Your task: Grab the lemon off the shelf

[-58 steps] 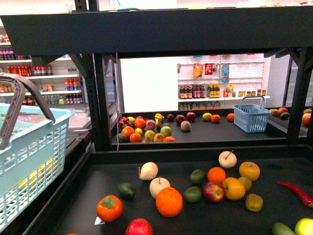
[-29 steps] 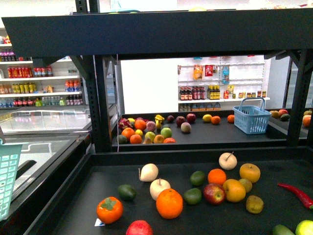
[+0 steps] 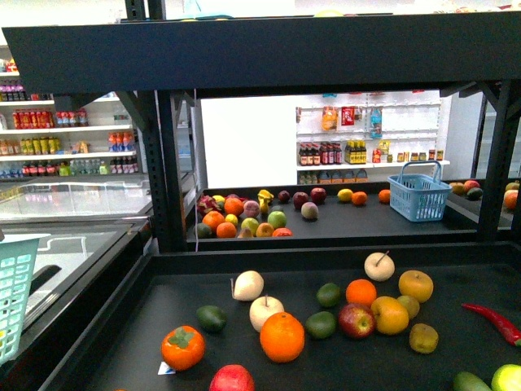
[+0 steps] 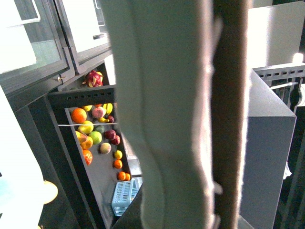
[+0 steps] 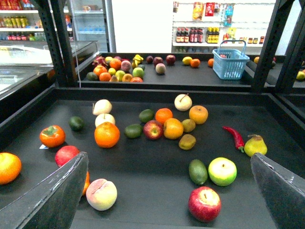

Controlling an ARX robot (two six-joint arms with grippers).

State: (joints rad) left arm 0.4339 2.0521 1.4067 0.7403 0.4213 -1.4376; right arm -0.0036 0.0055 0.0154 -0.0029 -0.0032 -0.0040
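Lying on the near dark tray of the shelf (image 3: pixel 326 254), the lemon (image 3: pixel 423 337) sat toward the right side of the fruit cluster, in the row nearest the camera. It was oval, deep yellow and free of any grip. A small olive-yellow fruit (image 3: pixel 409 305) lay just behind it, and a rounder orange-yellow fruit (image 3: pixel 390 315) just to its left. A red apple (image 3: pixel 356 320) was further left; a red chilli (image 3: pixel 492 320) lay well apart to the right.

The right wrist view showed the same lemon (image 5: pixel 187 141) ahead of the right gripper (image 5: pixel 167 160), whose dark fingers (image 5: pixel 57 191) stood spread wide with nothing between them — clear of all fruit.

The left wrist view was filled by a blurred pale strip (image 4: pixel 162 119), so I could not tell whether the left claw was open or closed. A teal basket (image 3: pixel 15 293) showed at the front view's left edge.
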